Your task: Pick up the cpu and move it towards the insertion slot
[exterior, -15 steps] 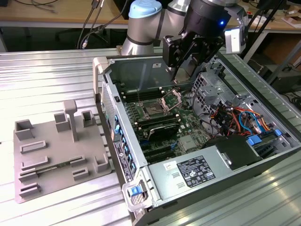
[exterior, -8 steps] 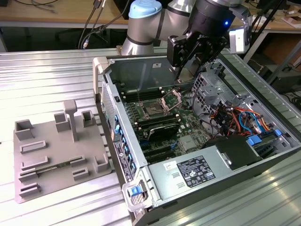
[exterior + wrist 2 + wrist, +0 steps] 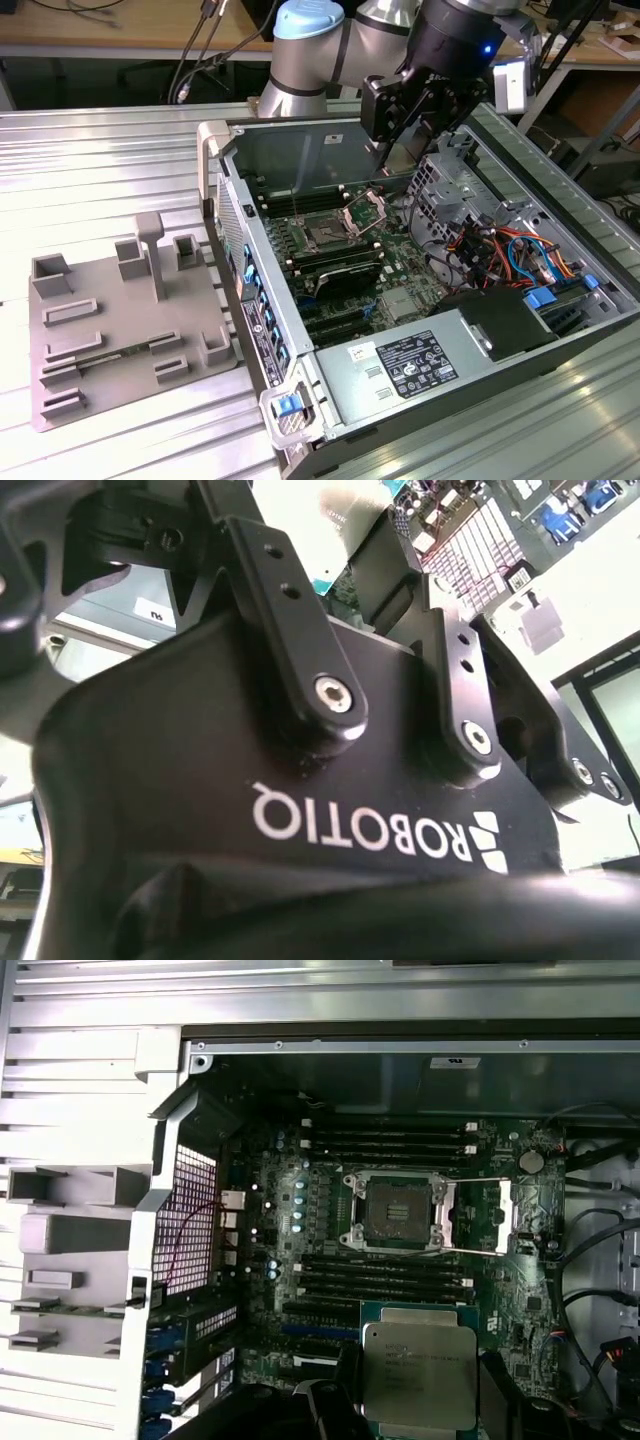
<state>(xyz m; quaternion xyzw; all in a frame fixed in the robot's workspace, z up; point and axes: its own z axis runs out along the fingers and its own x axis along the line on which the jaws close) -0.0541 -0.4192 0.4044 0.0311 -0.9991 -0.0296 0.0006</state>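
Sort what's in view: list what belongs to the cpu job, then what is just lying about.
Part of the job:
cpu, held in the gripper
insertion slot, bracket open, nothing in it

Lying about:
grey tray
memory slots
power supply
drive cables

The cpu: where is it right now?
In the first wrist view the cpu sits between the gripper's fingers, above the green board, short of the open insertion slot.
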